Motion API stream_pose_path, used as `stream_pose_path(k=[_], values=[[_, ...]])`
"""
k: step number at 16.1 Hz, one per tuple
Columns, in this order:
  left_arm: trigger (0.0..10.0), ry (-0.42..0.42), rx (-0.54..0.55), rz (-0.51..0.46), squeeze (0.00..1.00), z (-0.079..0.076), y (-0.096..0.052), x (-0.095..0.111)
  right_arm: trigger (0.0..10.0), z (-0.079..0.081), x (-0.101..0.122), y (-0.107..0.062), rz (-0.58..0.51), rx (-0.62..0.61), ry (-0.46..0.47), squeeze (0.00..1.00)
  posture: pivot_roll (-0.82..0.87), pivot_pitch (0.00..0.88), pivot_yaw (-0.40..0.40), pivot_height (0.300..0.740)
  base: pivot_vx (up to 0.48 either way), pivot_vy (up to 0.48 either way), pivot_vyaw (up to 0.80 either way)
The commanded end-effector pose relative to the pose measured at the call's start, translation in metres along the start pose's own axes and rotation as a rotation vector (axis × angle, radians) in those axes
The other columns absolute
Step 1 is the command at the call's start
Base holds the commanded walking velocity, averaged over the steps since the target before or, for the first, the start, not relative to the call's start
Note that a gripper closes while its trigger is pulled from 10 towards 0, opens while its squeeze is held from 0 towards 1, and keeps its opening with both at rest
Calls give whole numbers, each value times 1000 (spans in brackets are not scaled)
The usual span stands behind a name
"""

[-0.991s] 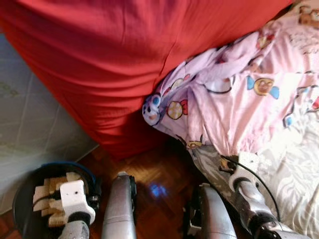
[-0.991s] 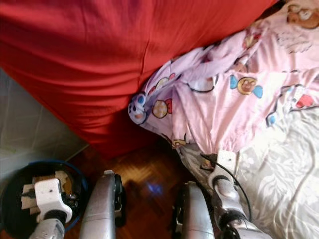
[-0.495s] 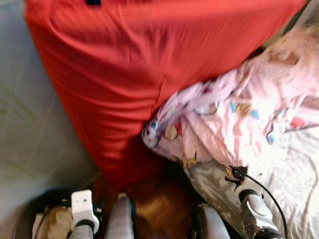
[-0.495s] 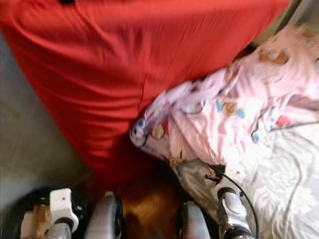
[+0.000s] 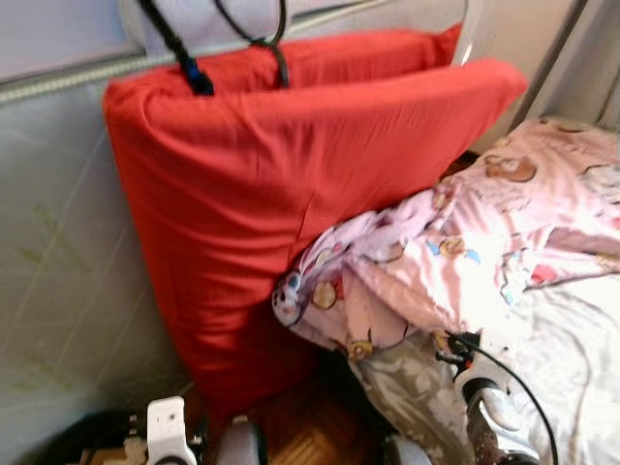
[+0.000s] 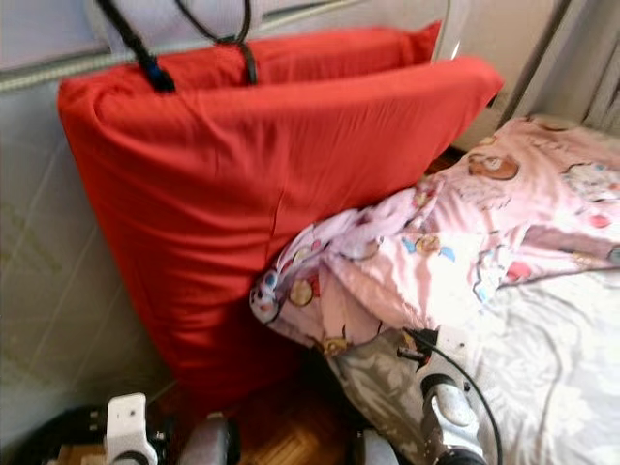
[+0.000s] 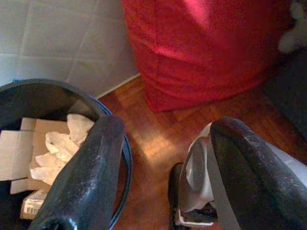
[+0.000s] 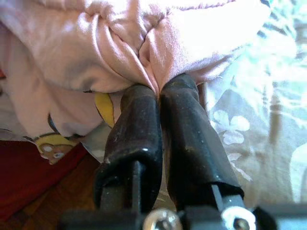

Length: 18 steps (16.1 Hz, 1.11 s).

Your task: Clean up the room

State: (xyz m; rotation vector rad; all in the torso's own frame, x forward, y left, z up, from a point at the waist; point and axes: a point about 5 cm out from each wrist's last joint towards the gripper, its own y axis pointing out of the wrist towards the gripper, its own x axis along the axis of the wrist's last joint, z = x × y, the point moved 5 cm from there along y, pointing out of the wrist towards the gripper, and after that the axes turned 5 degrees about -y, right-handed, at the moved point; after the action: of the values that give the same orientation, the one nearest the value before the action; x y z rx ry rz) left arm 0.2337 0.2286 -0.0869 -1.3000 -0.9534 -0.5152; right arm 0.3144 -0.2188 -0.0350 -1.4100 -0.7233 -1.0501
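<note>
A pink blanket (image 5: 455, 257) printed with cartoon figures lies bunched on the bed, one corner hanging over the edge. My right gripper (image 8: 154, 93) is shut on a fold of that blanket at the bed's edge (image 5: 451, 345). My left gripper (image 7: 165, 143) is open and holds nothing. It hangs low over the wooden floor beside a dark round bin (image 7: 33, 88) with a blue rim, which holds cardboard (image 7: 24, 148) and crumpled off-white paper (image 7: 60, 148).
A big red cushion (image 5: 291, 194) leans against a pale mattress stood on its side, touching the blanket. Black straps (image 5: 184, 58) hang over its top. A grey-white floral sheet (image 5: 572, 339) covers the bed. A curtain (image 5: 591, 58) hangs at the far right.
The camera has tilted up, so the cushion's top, the mattress's top and the straps have come into view and both arms sit lower in the picture. The right gripper still holds the blanket.
</note>
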Motion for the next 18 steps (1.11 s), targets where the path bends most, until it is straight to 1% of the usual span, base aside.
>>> stream_pose_path(k=[1, 3, 5, 6, 7, 11, 14, 15, 18], values=[[10000, 10, 4, 2, 0, 1, 1, 0, 10000, 1, -2, 0, 10, 2, -4, 0, 4, 11, -15, 714, 0, 0, 0], [10000, -2, 27, 27, 0, 5, 0, -7, 10000, 2, -6, -2, 17, 5, -12, 0, -4, 2, -8, 739, 0, 0, 0], [10000, 5, 19, 40, 0, 5, -1, -11, 10000, 1, -7, -3, 16, 1, -10, 0, -9, 0, -3, 740, 0, 0, 0], [10000, 17, 17, 78, 0, 7, -3, -19, 10000, 0, -8, -3, 18, -10, -6, 0, -18, 0, 7, 740, 0, 0, 0], [10000, 21, 14, 90, 0, 7, -3, -21, 10000, 0, -8, -3, 18, -11, -7, 0, -22, 0, 10, 740, 0, 0, 0], [10000, 28, 5, 107, 0, 4, -4, -25, 10000, 0, -10, -4, 25, -13, -15, 0, -28, 0, 7, 740, 0, 0, 0], [10000, 31, 3, 140, 0, 2, -6, -32, 10000, -2, -9, -4, 17, -21, -14, 0, -31, 0, 5, 740, 0, 0, 0], [10000, 34, 2, 164, 0, 3, -7, -37, 10000, -2, -8, -4, 11, -23, -14, 0, -33, 0, 2, 740, 0, 0, 0], [10000, 19, 2, 185, 0, 3, -8, -41, 10000, 1, -6, -3, 5, -12, -17, 0, -32, 0, -3, 740, 0, 0, 0]])
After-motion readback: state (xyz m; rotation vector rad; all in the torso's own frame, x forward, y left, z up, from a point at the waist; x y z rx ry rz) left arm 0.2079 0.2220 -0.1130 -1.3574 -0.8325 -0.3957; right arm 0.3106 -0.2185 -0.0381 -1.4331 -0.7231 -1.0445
